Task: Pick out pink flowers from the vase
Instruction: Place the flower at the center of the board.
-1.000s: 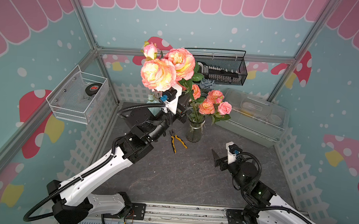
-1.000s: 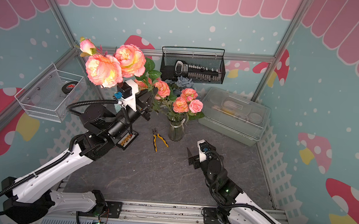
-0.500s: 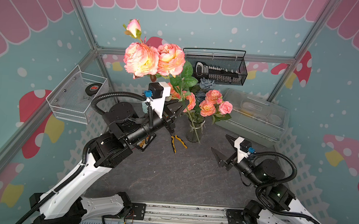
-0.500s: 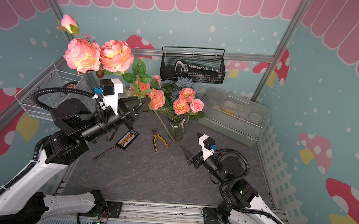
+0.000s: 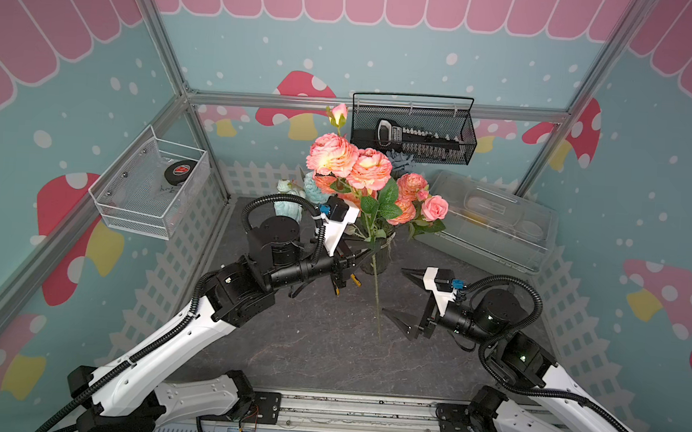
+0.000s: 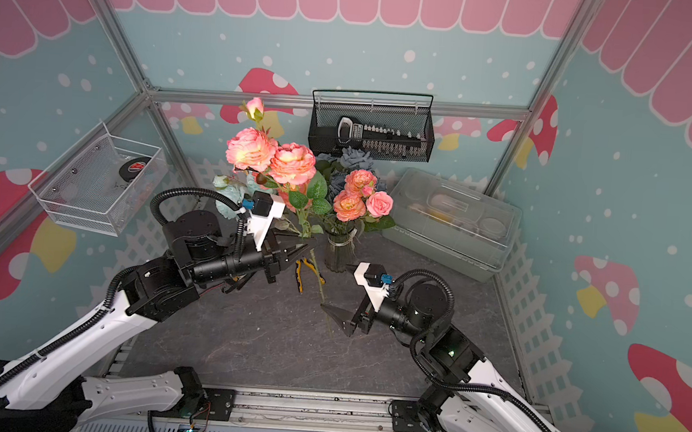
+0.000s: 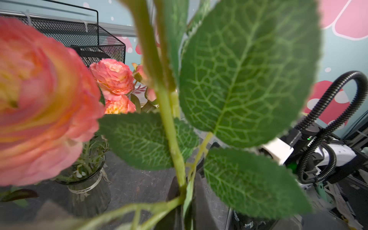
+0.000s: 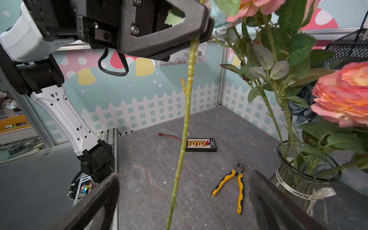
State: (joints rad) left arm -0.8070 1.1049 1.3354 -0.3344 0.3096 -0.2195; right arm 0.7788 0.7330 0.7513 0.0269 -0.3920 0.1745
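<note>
My left gripper point(image 5: 369, 253) is shut on the green stem of a bunch of pink flowers point(image 5: 348, 163), two full coral-pink blooms and a bud. They hang clear of the vase point(image 5: 383, 261); the bare stem end hangs well above the floor. In the left wrist view the left gripper point(image 7: 185, 201) pinches the stem below the leaves. My right gripper point(image 5: 399, 294) stands wide open just right of the lower stem, which shows between its fingers point(image 8: 95, 199) in the right wrist view. More pink flowers point(image 6: 358, 195) stay in the clear glass vase point(image 6: 339, 252).
Yellow-handled pliers point(image 8: 235, 185) and a small black connector board point(image 8: 201, 144) lie on the grey floor. A translucent plastic box point(image 5: 490, 218) sits back right, a black wire basket point(image 5: 412, 134) hangs on the back wall, a white mesh basket point(image 5: 150, 186) on the left wall.
The left arm has brought the held flowers down and to the right, toward the middle. The right gripper has edged left to the hanging stem with its jaws spread wider.
</note>
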